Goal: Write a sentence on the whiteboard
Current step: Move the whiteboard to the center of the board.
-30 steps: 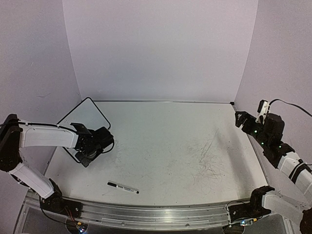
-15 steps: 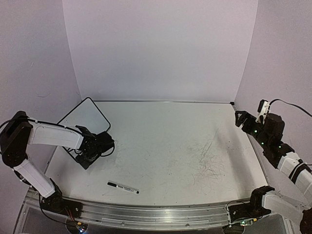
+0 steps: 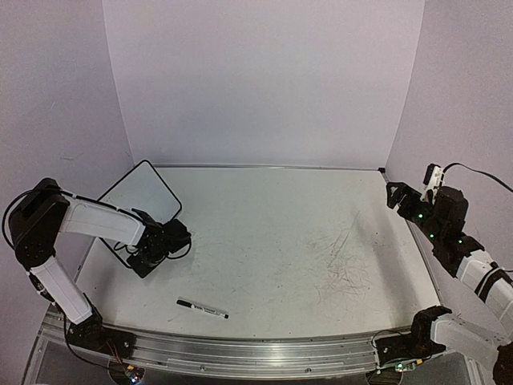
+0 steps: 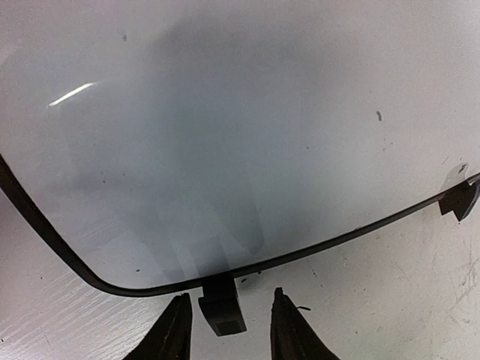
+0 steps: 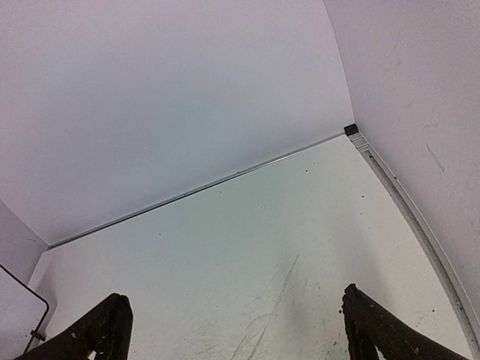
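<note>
The whiteboard (image 3: pixel 138 192) lies flat at the far left of the table, white with a thin black frame. No written sentence shows on it. My left gripper (image 3: pixel 144 258) is open at the board's near edge. In the left wrist view the board (image 4: pixel 225 135) fills the frame, and one small black foot (image 4: pixel 222 309) sits between the fingers of the left gripper (image 4: pixel 231 300) without being clamped. A second foot (image 4: pixel 459 199) shows at the right. My right gripper (image 3: pixel 394 195) hangs open and empty at the far right, and the right wrist view shows it (image 5: pixel 236 304) spread wide above bare table.
A black-and-white marker (image 3: pixel 202 308) lies capped on the grey scuffed tabletop near the front, right of the left arm. Pale walls close the back and both sides. The board's corner (image 5: pixel 11 322) shows at the lower left of the right wrist view.
My left arm has folded in and its gripper has shifted slightly toward the near edge of the board. The right arm, the marker and the board have not moved.
</note>
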Controlling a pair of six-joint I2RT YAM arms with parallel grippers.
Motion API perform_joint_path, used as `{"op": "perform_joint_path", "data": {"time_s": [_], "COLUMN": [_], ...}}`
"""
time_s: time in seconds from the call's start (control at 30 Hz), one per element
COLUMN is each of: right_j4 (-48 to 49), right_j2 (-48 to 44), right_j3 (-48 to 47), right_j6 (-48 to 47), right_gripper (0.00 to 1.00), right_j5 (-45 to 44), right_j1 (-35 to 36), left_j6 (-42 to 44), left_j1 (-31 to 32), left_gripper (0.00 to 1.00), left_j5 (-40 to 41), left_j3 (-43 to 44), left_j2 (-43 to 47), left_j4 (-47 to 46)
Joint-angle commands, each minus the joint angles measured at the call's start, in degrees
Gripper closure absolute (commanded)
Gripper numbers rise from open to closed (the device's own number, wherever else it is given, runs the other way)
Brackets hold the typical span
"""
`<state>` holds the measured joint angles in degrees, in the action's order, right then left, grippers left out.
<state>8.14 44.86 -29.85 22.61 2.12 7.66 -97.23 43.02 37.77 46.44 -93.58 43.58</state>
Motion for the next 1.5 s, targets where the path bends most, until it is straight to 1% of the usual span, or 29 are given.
{"op": "perform_joint_path", "data": {"time_s": [0.0, 0.17, 0.4, 0.63, 1.0, 1.23, 1.47], "right_j4": [2.78, 2.82, 2.88, 3.11, 3.2, 3.2, 3.28], "right_j2": [-0.39, -0.38, -0.13, 0.19, 0.89, 1.17, 1.37], "right_j3": [0.44, 0.49, 0.56, 0.58, 0.51, 0.54, 0.49], "right_j6": [0.24, 0.21, 0.24, 0.21, 0.19, 0.32, 0.33], "right_gripper": [0.02, 0.02, 0.02, 0.02, 0.02, 0.02, 0.02], "right_j5": [0.29, 0.16, 0.33, 0.49, 0.67, 0.76, 0.77], "right_j1": [-0.02, -0.02, -0.02, -0.06, -0.02, -0.04, -0.02], "left_j6": [0.55, 0.29, 3.11, 5.35, 9.69, 12.22, 15.05], "left_j1": [-0.4, -0.48, -0.48, -0.3, 3.9, 7.35, 11.61], "left_gripper": [0.67, 0.71, 0.79, 0.88, 0.99, 1.0, 1.0], "left_j5": [2.25, 2.32, 2.27, 0.72, 2.56, 4.38, 5.07], "left_j3": [0.92, -0.57, -1.29, -2.01, 0.54, 3.32, 7.62], "left_j2": [-0.86, -0.67, -0.69, -1.4, -2.18, -4.04, -8.03], "left_j4": [-1.2, -2.89, -4.7, -6.37, -7.46, -7.54, -7.56]}}
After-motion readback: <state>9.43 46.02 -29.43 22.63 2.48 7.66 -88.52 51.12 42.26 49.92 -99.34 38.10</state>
